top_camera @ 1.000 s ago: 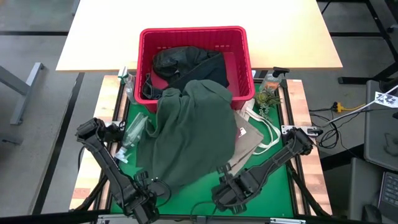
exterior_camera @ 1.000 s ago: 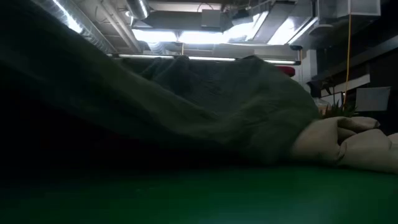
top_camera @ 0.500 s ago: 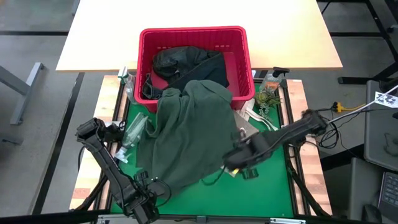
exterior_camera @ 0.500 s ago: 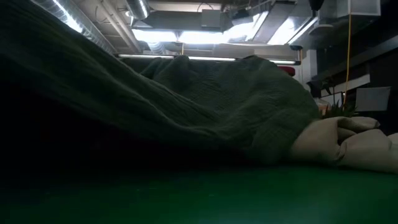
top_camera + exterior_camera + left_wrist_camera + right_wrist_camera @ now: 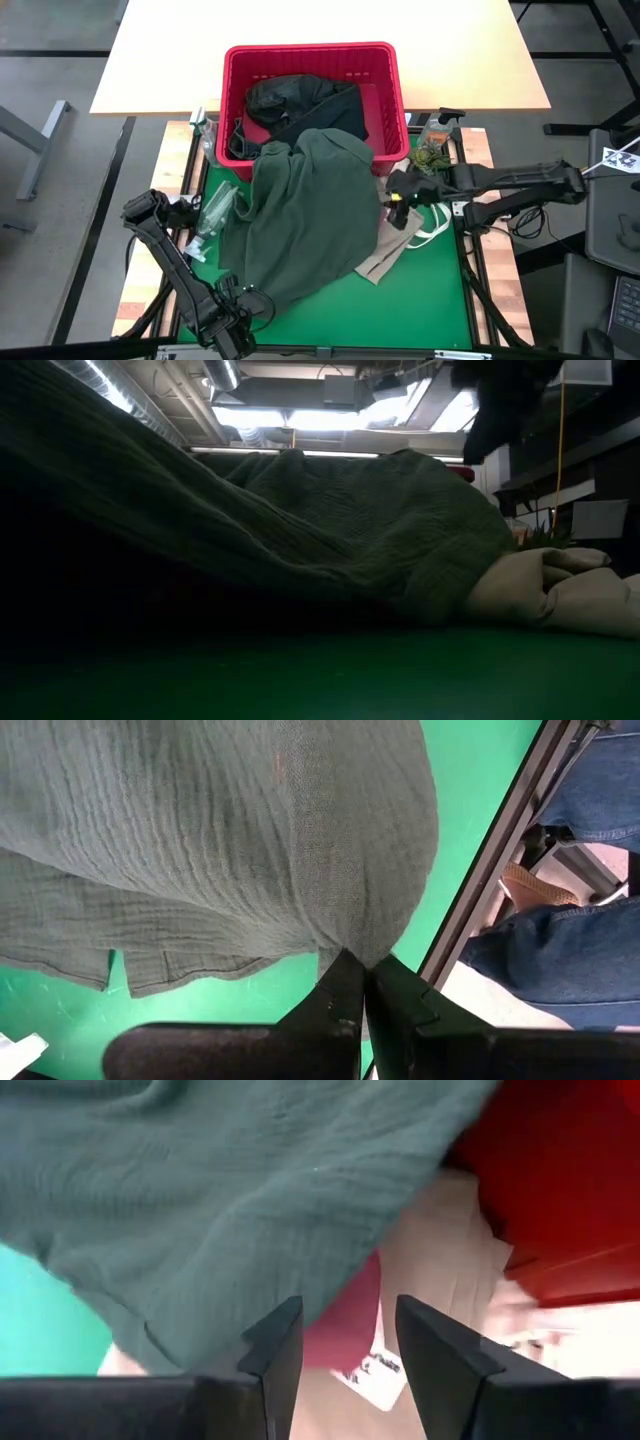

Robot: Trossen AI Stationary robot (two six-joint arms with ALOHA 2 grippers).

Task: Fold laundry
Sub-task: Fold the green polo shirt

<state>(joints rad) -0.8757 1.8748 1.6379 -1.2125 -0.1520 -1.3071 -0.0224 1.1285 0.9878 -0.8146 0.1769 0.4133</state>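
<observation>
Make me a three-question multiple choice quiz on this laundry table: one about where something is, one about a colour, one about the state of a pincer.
1. Where does the green shirt lie?
A. wholly inside the basket
B. spilling from the basket rim onto the mat
C. on the floor

2. What colour is the basket?
A. red
B. blue
C. white

3. How is the left pincer?
A. wide open
B. shut on the green shirt
C. holding a bottle

Answers: 1 B, the high view shows it draped over the rim; 2 A, its walls are red; 3 B, the left wrist view shows the fingers pinching cloth.
</observation>
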